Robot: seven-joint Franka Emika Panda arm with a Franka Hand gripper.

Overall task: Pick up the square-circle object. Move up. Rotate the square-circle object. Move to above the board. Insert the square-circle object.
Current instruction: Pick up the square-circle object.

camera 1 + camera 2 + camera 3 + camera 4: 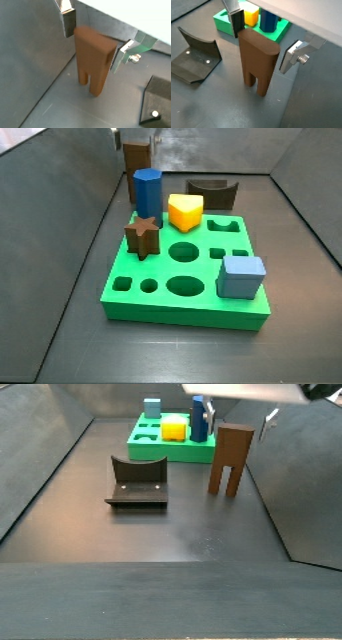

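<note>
1. The square-circle object [92,60] stands upright on the grey floor in a wrist view, a slim brown block with a slot cut up from its foot. We see the tool [93,41] straddling its top with the jaws spread wide. One finger [68,22] is just beside the block's back edge, and the other finger [122,56] is just off its side; neither clearly presses on it.
2. In a wrist view the square-circle object [258,60] again sits between the plates of the tool [263,41]. The board [230,23] lies behind it, carrying a yellow piece [251,15] and the blue pillar [269,19]. The fixture [196,56] stands on the floor off to one side.
3. In a side view we look across the board [174,298], which holds a brown star block [143,236], the blue pillar [146,194], a yellow piece [185,212] and a grey-blue cube [241,277]. A dark notched block [211,194] sits behind the board. Most of the square-circle object [136,157] shows behind the pillar.
4. In a side view the square-circle object [230,459] stands on the floor near the board [167,448], with the fixture [136,480] to the left and the tool [230,414] above the block's top.
</note>
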